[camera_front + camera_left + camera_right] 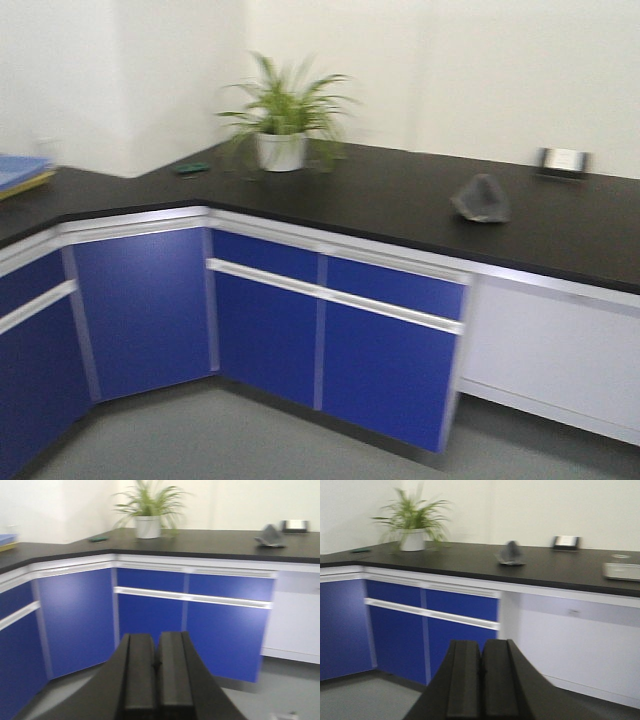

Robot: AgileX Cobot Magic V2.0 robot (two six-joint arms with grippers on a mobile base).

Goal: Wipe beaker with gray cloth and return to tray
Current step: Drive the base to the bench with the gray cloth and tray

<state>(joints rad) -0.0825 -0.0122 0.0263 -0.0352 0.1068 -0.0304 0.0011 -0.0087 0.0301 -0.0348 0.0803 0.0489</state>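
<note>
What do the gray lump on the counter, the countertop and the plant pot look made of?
Gray lump: soft fabric, matte, bunched into folds, likely the cloth. Countertop: hard black slab, faint sheen; laminate or stone, unclear. Plant pot: white, smooth; plastic or ceramic, blur leaves it open.

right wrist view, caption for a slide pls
Right pincer shut, facing the black counter with the gray cloth, a potted plant and a pale tray.
</note>
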